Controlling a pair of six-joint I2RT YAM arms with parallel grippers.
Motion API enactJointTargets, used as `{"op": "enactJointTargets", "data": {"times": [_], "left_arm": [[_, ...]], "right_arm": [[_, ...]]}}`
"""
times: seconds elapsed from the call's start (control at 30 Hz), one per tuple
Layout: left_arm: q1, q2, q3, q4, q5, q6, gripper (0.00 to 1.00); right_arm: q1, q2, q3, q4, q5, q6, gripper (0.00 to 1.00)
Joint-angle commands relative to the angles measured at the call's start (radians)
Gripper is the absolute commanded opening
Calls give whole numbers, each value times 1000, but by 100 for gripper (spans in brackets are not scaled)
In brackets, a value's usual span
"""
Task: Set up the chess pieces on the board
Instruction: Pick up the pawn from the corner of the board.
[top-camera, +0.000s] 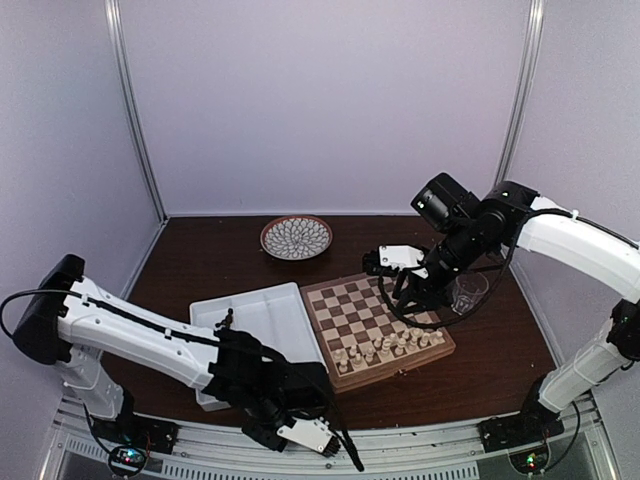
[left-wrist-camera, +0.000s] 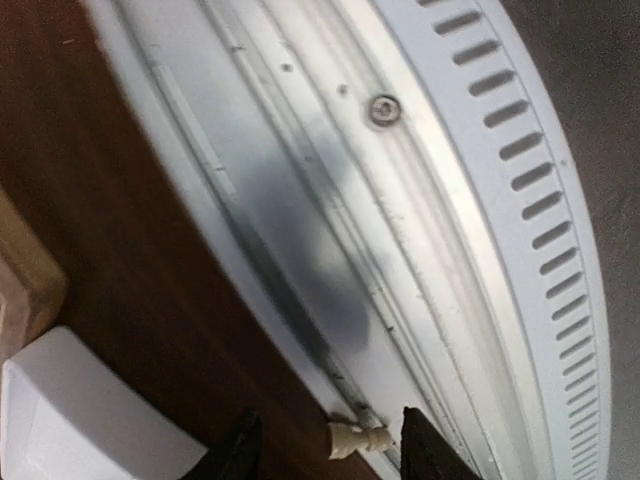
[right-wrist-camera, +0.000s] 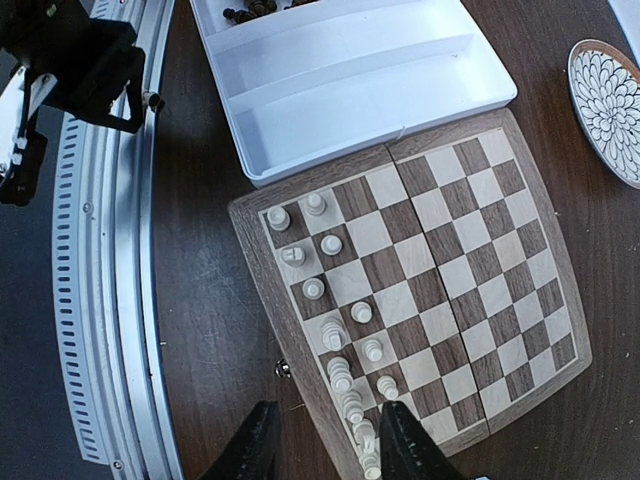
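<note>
The board (top-camera: 375, 325) (right-wrist-camera: 450, 230) lies in the middle of the table. Several cream-white chess pieces (right-wrist-camera: 330, 245) (top-camera: 390, 345) stand in its two rows by the near edge. One cream piece (left-wrist-camera: 360, 438) lies on its side on the table, against the metal rail. My left gripper (left-wrist-camera: 330, 455) (top-camera: 345, 450) is open around this piece; one finger (left-wrist-camera: 425, 450) is close to it and the other stands well apart. My right gripper (right-wrist-camera: 325, 445) (top-camera: 398, 290) hovers open over the board's near edge and holds nothing. Dark pieces (right-wrist-camera: 250, 10) lie in the tray.
The white two-compartment tray (top-camera: 255, 325) (right-wrist-camera: 350, 70) sits left of the board. A round patterned plate (top-camera: 297, 237) (right-wrist-camera: 610, 95) is at the back. A clear glass (top-camera: 468, 290) stands right of the board. The slotted aluminium rail (left-wrist-camera: 420, 200) runs along the table's near edge.
</note>
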Motion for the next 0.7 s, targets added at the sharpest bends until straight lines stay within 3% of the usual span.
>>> {"op": "enactJointTargets", "data": {"times": [0.0,0.37,0.67], "left_arm": [[68,-112,-42,15,-56,-95,47],[79,-84,-120,30,-130,-45,50],[75,-29,-93,63,-56,1,50]], "right_arm": [[-6,-1,29,-8,-7,11,37],[-6,-7,26,-10,-2,10,37],[-9,3,27,-10,-3,9,37]]}}
